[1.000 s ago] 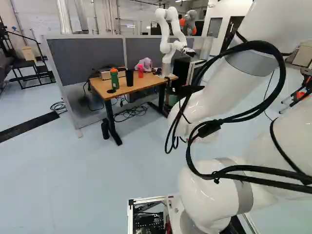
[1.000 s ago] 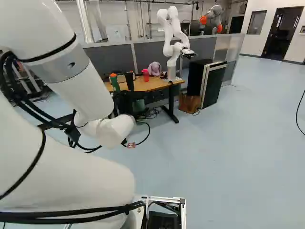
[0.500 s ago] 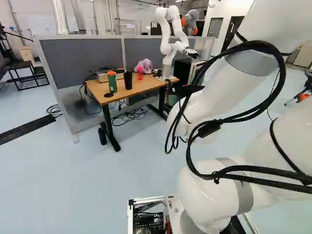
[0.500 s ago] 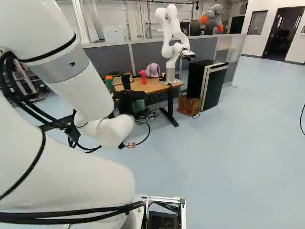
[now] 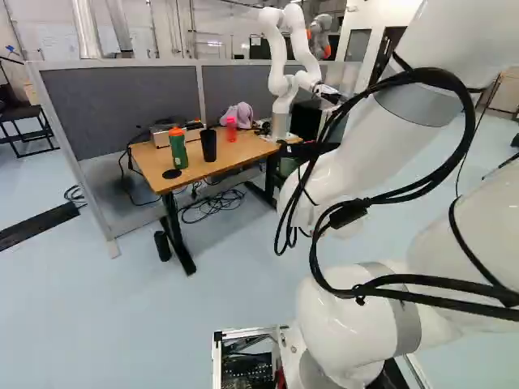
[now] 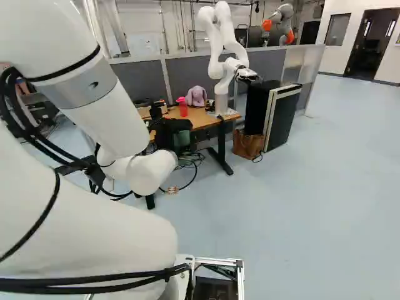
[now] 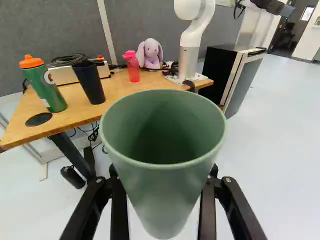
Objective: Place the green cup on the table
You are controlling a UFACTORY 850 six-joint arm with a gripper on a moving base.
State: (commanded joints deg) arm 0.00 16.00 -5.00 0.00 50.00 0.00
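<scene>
One wooden counter (image 5: 243, 150) is topped by another robot (image 5: 280, 85), a white arm. Nearer the base, the black tool (image 6: 165, 133) is seen with the green cup (image 7: 165, 185) pinched between its two fingers, apart from the counter, where a black cup (image 5: 209, 145) and a pink bottle (image 5: 231, 130) are set.

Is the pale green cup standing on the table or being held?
Held: the claw is shut on the pale green cup, a finger on each side, and the table lies beyond it.
</scene>
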